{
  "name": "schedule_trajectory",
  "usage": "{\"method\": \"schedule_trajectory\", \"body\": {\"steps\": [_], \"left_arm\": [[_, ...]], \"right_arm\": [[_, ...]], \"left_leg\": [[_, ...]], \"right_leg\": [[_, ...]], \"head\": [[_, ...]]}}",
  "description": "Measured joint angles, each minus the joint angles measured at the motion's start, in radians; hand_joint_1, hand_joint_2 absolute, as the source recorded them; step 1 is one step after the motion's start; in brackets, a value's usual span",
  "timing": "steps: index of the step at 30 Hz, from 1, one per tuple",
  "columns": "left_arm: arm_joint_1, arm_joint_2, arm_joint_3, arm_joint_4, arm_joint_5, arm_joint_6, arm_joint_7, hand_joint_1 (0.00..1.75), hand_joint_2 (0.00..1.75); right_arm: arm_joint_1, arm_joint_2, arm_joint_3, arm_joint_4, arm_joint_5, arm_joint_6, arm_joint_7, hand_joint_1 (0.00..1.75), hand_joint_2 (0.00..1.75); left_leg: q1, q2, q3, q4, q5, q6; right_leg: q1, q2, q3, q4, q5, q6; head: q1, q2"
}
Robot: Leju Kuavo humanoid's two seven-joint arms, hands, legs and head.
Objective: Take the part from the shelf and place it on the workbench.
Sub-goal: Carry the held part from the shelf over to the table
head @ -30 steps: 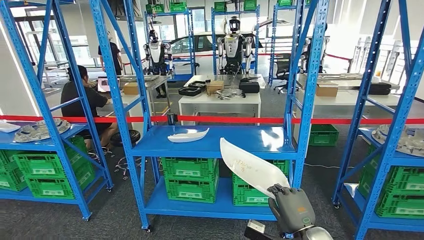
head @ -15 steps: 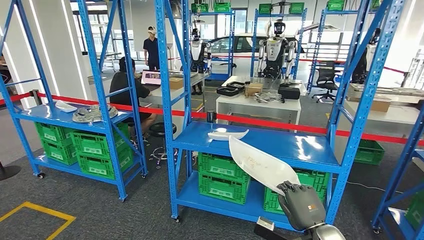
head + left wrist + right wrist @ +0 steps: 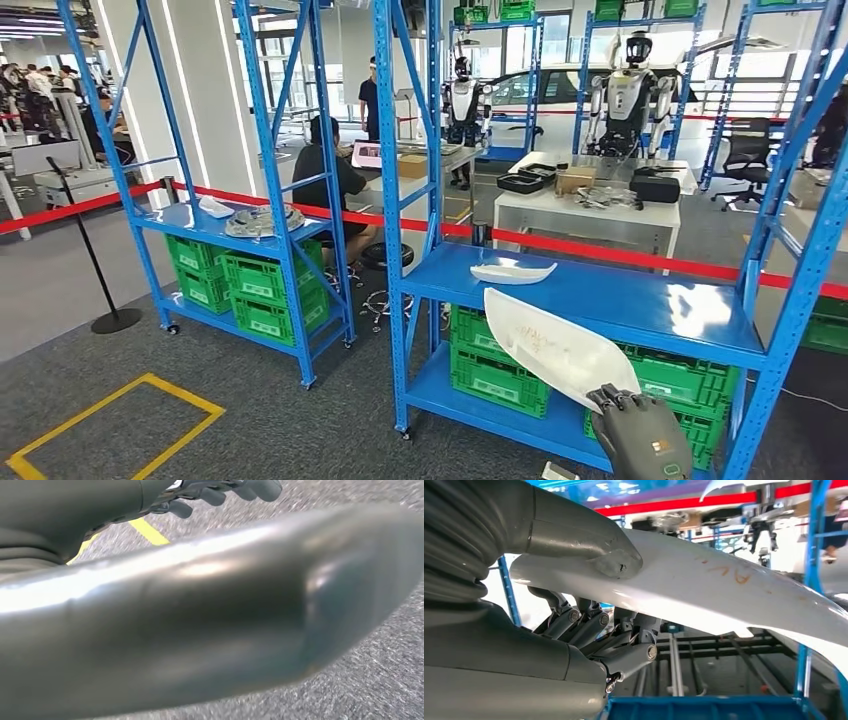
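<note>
Blue steel shelving [image 3: 600, 300] fills the workshop as the long white part [image 3: 555, 345], its axis slanting from frame centre to lower right, rides clamped at one end in the right hand [image 3: 640, 435]; the left hand's [image 3: 220, 492] state is unclear.

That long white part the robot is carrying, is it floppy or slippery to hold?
Probably stiff: the white part juts out from the right hand without drooping. Likely light, since one hand carries it by one end. Its glossy surface may be slippery, so it could twist in the grip.
</note>
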Motion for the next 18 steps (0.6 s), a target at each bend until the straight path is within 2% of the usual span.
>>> {"method": "schedule_trajectory", "body": {"steps": [1,2,3,5,6,7,9,10,11,12,14,15,16,17,18], "left_arm": [[0.0,0.002,-0.007,0.0,-0.007,-0.003,-0.008,0.0,0.0],[-0.001,0.005,-0.013,0.0,-0.012,-0.006,-0.013,0.0,0.0],[-0.002,0.009,-0.02,-0.001,-0.017,-0.008,-0.017,0.0,0.0],[-0.009,0.016,-0.029,-0.003,-0.015,-0.011,-0.019,0.0,0.0],[-0.013,0.018,-0.031,-0.004,-0.01,-0.012,-0.019,0.0,0.0],[-0.017,0.019,-0.032,-0.005,-0.006,-0.014,-0.017,0.0,0.0],[-0.02,0.02,-0.034,-0.005,-0.008,-0.016,-0.013,0.0,0.0],[-0.019,0.02,-0.036,-0.006,-0.013,-0.015,-0.012,0.0,0.0],[-0.018,0.02,-0.038,-0.006,-0.017,-0.013,-0.012,0.0,0.0],[-0.018,0.02,-0.04,-0.006,-0.02,-0.007,-0.012,0.0,0.0],[-0.018,0.019,-0.043,-0.006,-0.024,0.004,-0.017,0.0,0.0],[-0.018,0.019,-0.043,-0.006,-0.025,0.009,-0.019,0.0,0.0],[-0.017,0.02,-0.043,-0.006,-0.026,0.011,-0.021,0.0,0.0],[-0.015,0.02,-0.043,-0.006,-0.027,0.012,-0.022,0.0,0.0],[-0.014,0.02,-0.043,-0.006,-0.027,0.014,-0.024,0.0,0.0]], "right_arm": [[0.017,-0.013,-0.005,-0.01,-0.005,-0.005,0.004,1.75,1.75],[0.035,-0.025,-0.013,-0.021,-0.011,-0.011,0.009,1.75,1.75],[0.052,-0.038,-0.022,-0.033,-0.016,-0.017,0.013,1.75,1.75],[0.079,-0.056,-0.043,-0.061,-0.017,-0.025,0.019,1.75,1.75],[0.086,-0.059,-0.051,-0.074,-0.009,-0.024,0.02,1.75,1.75],[0.09,-0.058,-0.057,-0.085,0.005,-0.017,0.021,1.75,1.75],[0.093,-0.047,-0.059,-0.097,0.035,0.0,0.022,1.75,1.75],[0.094,-0.04,-0.059,-0.1,0.045,0.007,0.022,1.75,1.75],[0.095,-0.034,-0.059,-0.102,0.05,0.011,0.023,1.75,1.75],[0.097,-0.029,-0.06,-0.104,0.053,0.014,0.025,1.75,1.75],[0.108,-0.025,-0.065,-0.106,0.056,0.017,0.026,1.75,1.75],[0.115,-0.023,-0.068,-0.106,0.058,0.018,0.026,1.75,1.75],[0.122,-0.021,-0.071,-0.106,0.059,0.019,0.024,1.75,1.75],[0.128,-0.019,-0.073,-0.106,0.06,0.019,0.023,1.75,1.75],[0.132,-0.017,-0.075,-0.106,0.06,0.019,0.022,1.75,1.75]], "left_leg": [[0.003,0.004,-0.011,0.03,-0.007,-0.003],[0.006,0.008,-0.002,0.021,0.005,-0.005],[0.008,0.016,0.027,-0.029,0.032,-0.006],[0.006,0.063,0.108,-0.174,0.085,-0.002],[0.002,0.082,0.135,-0.226,0.098,0.003],[-0.001,0.095,0.146,-0.253,0.101,0.01],[-0.006,0.078,0.142,-0.261,0.103,0.024],[-0.005,0.067,0.145,-0.264,0.107,0.03],[-0.004,0.055,0.147,-0.268,0.113,0.037],[-0.002,0.043,0.148,-0.271,0.119,0.044],[0.0,0.014,0.147,-0.272,0.126,0.052],[-0.001,-0.002,0.144,-0.271,0.127,0.053],[-0.003,-0.019,0.142,-0.269,0.127,0.054],[-0.004,-0.035,0.141,-0.266,0.128,0.054],[-0.004,-0.051,0.14,-0.263,0.128,0.053]], "right_leg": [[0.0,-0.013,0.0,0.0,0.0,0.0],[0.0,-0.027,0.0,0.0,-0.001,0.001],[0.0,-0.04,0.0,0.001,-0.002,0.002],[0.002,-0.062,0.002,0.006,-0.005,0.009],[0.004,-0.071,0.002,0.008,-0.006,0.014],[0.006,-0.079,0.003,0.009,-0.007,0.02],[0.005,-0.097,0.007,0.007,-0.007,0.032],[0.002,-0.097,0.008,0.008,-0.01,0.039],[-0.001,-0.08,0.003,0.021,-0.02,0.045],[-0.003,-0.052,-0.01,0.055,-0.043,0.049],[-0.006,0.012,-0.067,0.183,-0.109,0.053],[-0.005,0.026,-0.098,0.249,-0.135,0.053],[-0.005,0.032,-0.118,0.29,-0.143,0.051],[-0.005,0.034,-0.121,0.29,-0.132,0.049],[-0.004,0.039,-0.103,0.249,-0.103,0.046]], "head": [[0.0,0.0],[0.0,0.0],[0.0,0.0],[0.0,0.0],[0.0,0.0],[0.0,0.0],[0.001,0.0],[0.001,0.0],[0.001,0.0],[0.002,0.0],[0.004,0.0],[0.004,0.0],[0.005,0.0],[0.005,0.0],[0.005,0.0]]}}
